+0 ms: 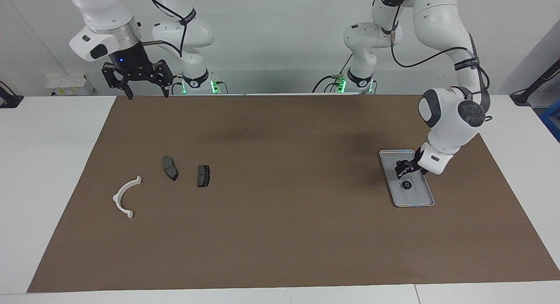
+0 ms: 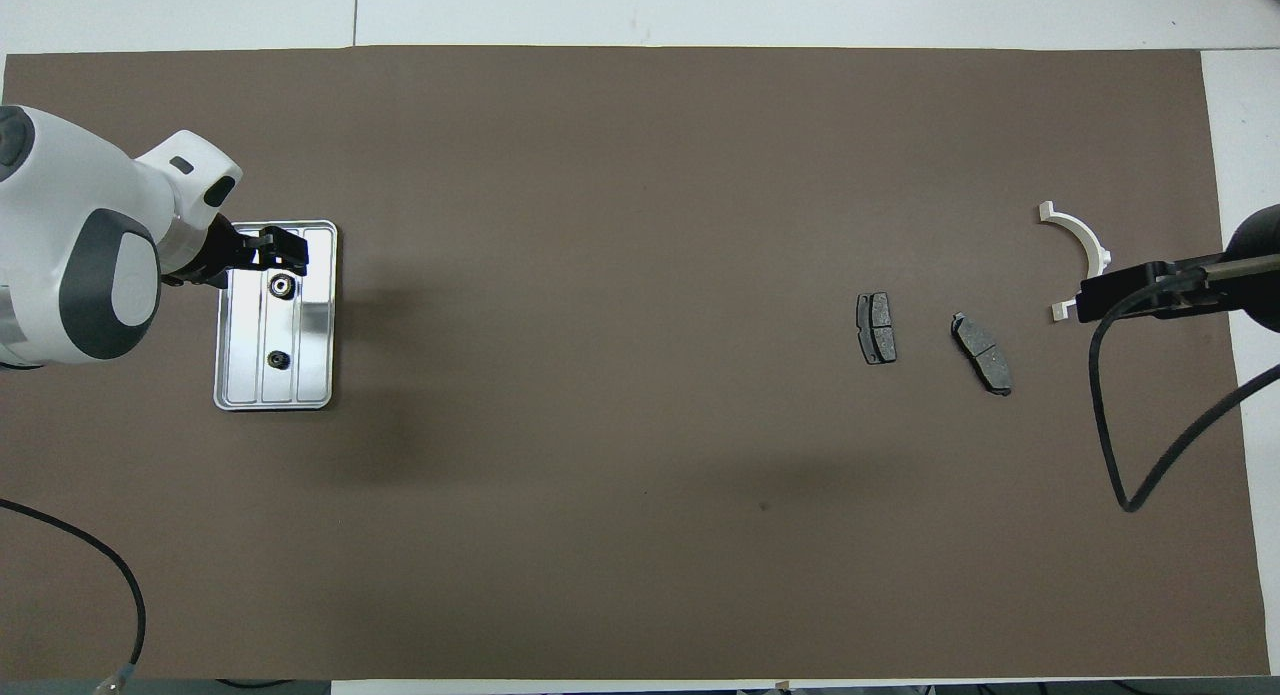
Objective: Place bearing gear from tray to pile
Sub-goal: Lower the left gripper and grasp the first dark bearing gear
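A: What shows from across the tabletop [image 1: 52, 164]?

B: A white tabletop under a wide brown mat [image 1: 280, 234], with a pale wall at the robots' end. The left pincer [image 1: 403, 168] is low over the silver tray [image 1: 426, 202] at the left arm's end; I cannot tell how far its fingers are spread. A small dark bearing gear [image 1: 407, 185] lies in the tray, just clear of the fingers. The right pincer [image 1: 142, 87] waits high over the mat's side by the white bracket, fingers spread wide and empty.

A: And the pile?

B: Toward the right arm's end: a white half-ring bracket [image 1: 124, 197] and two dark pads [image 1: 170, 168], all apart from one another.

A: From above?

B: The left pincer [image 2: 268, 252] covers the tray's [image 2: 225, 390] end farther from the robots. Two small round parts sit in it: one bearing gear [image 2: 281, 287] just beside the fingertips, possibly touching, and another small part [image 2: 279, 359] nearer the robots. The bracket [image 2: 1078, 237] lies partly under the right pincer [image 2: 1095, 303].
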### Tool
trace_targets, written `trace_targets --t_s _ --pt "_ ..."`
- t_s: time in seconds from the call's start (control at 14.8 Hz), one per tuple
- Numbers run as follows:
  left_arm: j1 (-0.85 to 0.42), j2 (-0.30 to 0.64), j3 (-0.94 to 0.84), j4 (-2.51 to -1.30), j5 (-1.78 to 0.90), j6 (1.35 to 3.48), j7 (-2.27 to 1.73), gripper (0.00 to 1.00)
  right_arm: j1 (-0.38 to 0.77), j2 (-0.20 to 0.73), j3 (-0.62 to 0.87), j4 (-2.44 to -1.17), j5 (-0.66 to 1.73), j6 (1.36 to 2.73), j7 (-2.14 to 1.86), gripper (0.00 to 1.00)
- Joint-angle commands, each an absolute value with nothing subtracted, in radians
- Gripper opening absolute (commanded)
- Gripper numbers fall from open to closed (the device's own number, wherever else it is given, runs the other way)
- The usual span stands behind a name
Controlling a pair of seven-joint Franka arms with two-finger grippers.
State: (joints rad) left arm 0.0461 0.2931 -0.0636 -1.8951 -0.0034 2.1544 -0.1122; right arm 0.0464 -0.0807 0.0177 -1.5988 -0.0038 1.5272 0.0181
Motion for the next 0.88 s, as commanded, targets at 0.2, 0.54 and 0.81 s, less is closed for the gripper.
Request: trace_targets --t_s 0.2,0.54,0.81 --pt "0.074 0.317 -0.066 -1.956 0.015 2.272 -0.115 0.81 0.032 -0.104 0.018 -1.606 0.021 1.503 0.029 1.0" --pt "0.071 0.35 -0.066 -1.953 0.015 2.316 -0.123 0.73 0.029 -0.106 0.021 -1.608 0.02 1.502 0.028 1.0" --pt "0.061 0.365 -0.066 -1.947 0.014 2.327 -0.124 0.73 0.031 -0.109 0.021 -1.606 0.02 1.499 -0.001 1.0"
